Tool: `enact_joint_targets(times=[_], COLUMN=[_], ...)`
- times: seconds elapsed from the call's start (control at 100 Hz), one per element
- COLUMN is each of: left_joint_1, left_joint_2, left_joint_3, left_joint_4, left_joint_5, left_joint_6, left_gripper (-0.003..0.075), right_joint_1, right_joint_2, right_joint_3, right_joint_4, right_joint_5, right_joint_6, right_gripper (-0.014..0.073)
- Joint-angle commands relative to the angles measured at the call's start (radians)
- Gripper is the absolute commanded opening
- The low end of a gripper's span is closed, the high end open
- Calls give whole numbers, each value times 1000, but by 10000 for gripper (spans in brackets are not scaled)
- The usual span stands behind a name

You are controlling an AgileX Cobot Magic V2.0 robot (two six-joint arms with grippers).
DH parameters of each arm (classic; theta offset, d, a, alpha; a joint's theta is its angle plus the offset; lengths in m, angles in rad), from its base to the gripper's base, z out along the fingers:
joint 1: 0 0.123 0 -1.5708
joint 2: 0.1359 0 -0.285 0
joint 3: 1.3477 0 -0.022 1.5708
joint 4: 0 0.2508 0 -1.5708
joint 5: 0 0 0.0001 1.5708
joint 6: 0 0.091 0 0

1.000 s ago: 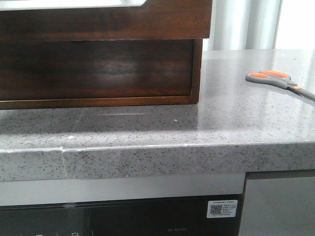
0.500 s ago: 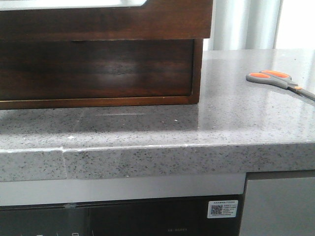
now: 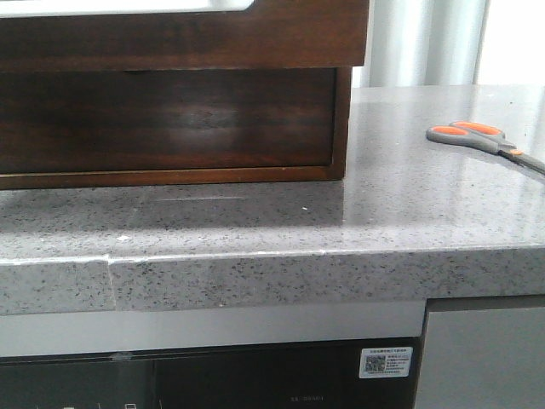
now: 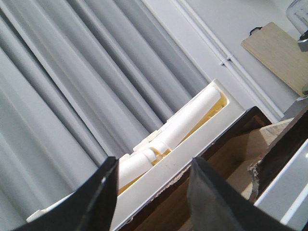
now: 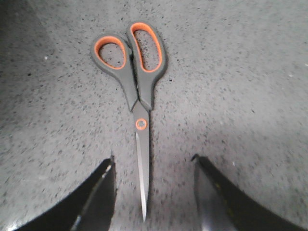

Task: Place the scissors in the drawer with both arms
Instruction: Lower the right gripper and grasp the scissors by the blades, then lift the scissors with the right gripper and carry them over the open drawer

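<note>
The scissors (image 3: 473, 135), with orange-and-grey handles, lie flat at the right of the grey stone counter (image 3: 255, 221). In the right wrist view the scissors (image 5: 139, 82) point their closed blades toward my right gripper (image 5: 154, 166). That gripper is open and empty, and the blade tip lies between its fingers, touching neither. The drawer (image 3: 255, 38) is the dark brown front at the top left, with its pale cutout at the frame's top edge. My left gripper (image 4: 154, 163) is open and empty above dark wood (image 4: 219, 151). Neither gripper shows in the front view.
A lower dark wood front (image 3: 170, 119) sits recessed under the drawer. In the left wrist view a white tray (image 4: 192, 149) holding white rolls (image 4: 192, 115) lies by the wood edge. Grey curtains (image 4: 72, 72) and a pale wooden board (image 4: 279, 53) lie beyond.
</note>
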Motion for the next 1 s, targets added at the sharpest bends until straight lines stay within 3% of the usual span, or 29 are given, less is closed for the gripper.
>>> enact_joint_targets(times=[0.0,0.19,0.43,0.59,0.99], left_joint_1=[-6,-6,-6,-6,-6], left_joint_2=[-17,-38,-38,-38,-38], left_joint_3=[-25,-25,-25,-25,-25], left_joint_4=[-48,-42,-42,-42,-42], left_joint_5=[5,13,27,33,33], left_joint_6=[-21,-21,-21,-21,-21], left_gripper=[316,316,316,316,316], right_joint_1=[3,3,3,6,16], right_joint_2=[77,290,447,484,527], right_joint_3=[-133,-346,-520,-551,-551], right_joint_4=[-11,-9,12,99,90], right_joint_5=[26,249,370,370,353], right_joint_6=[-31,-46,-50,-121,-121], right_gripper=[325,325,325,325,325])
